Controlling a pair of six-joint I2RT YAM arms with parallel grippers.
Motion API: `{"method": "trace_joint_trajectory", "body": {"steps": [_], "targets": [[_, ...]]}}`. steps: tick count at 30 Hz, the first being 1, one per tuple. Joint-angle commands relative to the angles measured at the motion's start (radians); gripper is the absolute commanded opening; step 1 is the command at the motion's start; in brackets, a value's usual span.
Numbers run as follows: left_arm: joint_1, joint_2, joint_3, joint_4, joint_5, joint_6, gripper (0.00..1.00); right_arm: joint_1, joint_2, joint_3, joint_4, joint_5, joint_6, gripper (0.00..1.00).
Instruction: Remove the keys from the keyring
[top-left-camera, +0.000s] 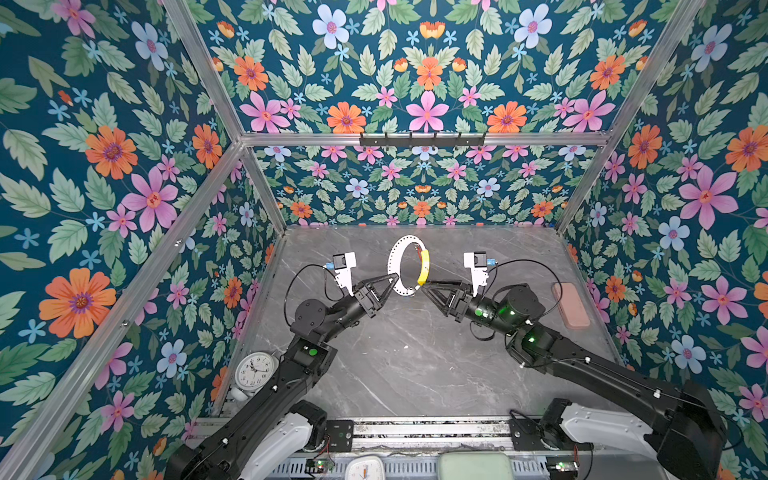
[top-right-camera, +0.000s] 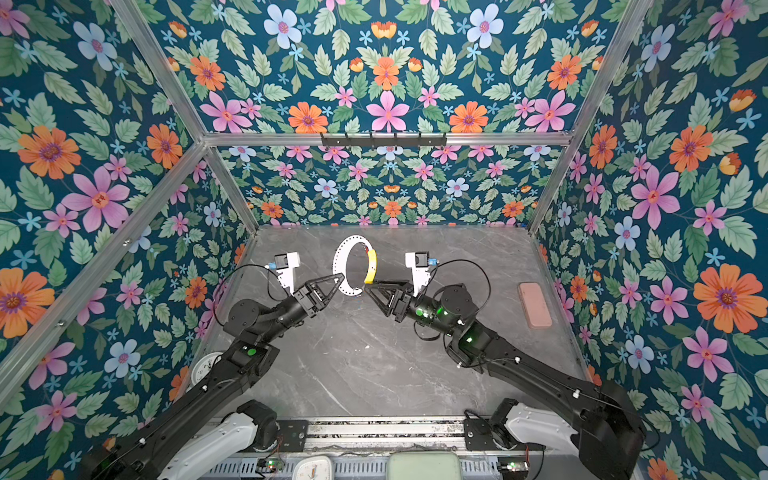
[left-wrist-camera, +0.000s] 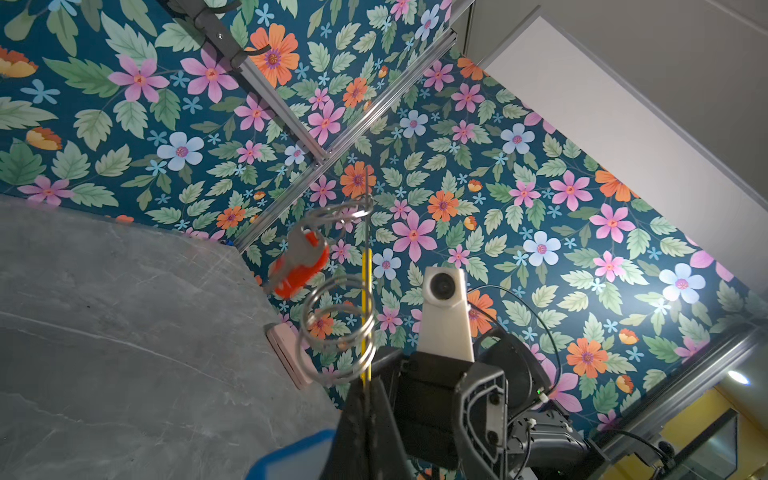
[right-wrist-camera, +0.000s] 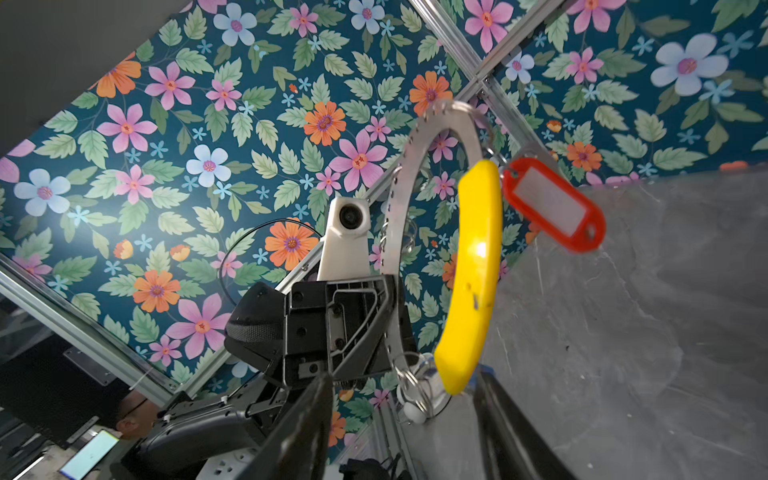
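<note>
The keyring (top-left-camera: 395, 266) (top-right-camera: 338, 259), a thin white hoop with a yellow section (top-left-camera: 424, 266) (right-wrist-camera: 473, 282), stands upright above the table in both top views. My left gripper (top-left-camera: 392, 281) (left-wrist-camera: 368, 384) is shut on the hoop's lower left edge. A key with a red tag (left-wrist-camera: 301, 262) (right-wrist-camera: 552, 203) hangs from the hoop, near the upper end of the yellow section. A blurred blue tag (left-wrist-camera: 291, 457) shows beside the left fingers. My right gripper (top-left-camera: 424, 286) (right-wrist-camera: 402, 374) is open, its fingers apart on either side of the yellow section's lower end and some small metal loops (right-wrist-camera: 411, 382).
A pink flat case (top-left-camera: 570, 305) lies by the right wall. A round white clock (top-left-camera: 254, 371) sits at the front left under the left arm. A second clock (top-left-camera: 365, 467) and a pale green box (top-left-camera: 476, 465) are at the front edge.
</note>
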Motion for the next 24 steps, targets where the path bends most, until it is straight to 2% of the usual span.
{"method": "trace_joint_trajectory", "body": {"steps": [1, 4, 9, 15, 20, 24], "targets": [[0.038, -0.010, 0.028, -0.140, 0.114, 0.028, 0.00, -0.070, -0.054, 0.000, -0.170, -0.112, -0.092, 0.60], [0.071, -0.017, 0.041, -0.207, 0.197, 0.038, 0.00, -0.146, -0.090, 0.016, -0.308, -0.154, -0.167, 0.60], [0.113, -0.012, 0.069, -0.350, 0.331, 0.061, 0.00, -0.213, -0.081, 0.058, -0.501, -0.168, -0.381, 0.58], [0.142, 0.002, 0.036, -0.219, 0.495, -0.075, 0.00, -0.214, -0.053, 0.051, -0.558, -0.189, -0.542, 0.52], [0.149, -0.009, -0.010, -0.194, 0.587, -0.071, 0.00, -0.213, -0.083, 0.017, -0.497, -0.272, -0.593, 0.47], [0.150, -0.011, -0.066, -0.107, 0.634, -0.117, 0.00, -0.213, -0.097, 0.036, -0.514, -0.325, -0.637, 0.47]]}}
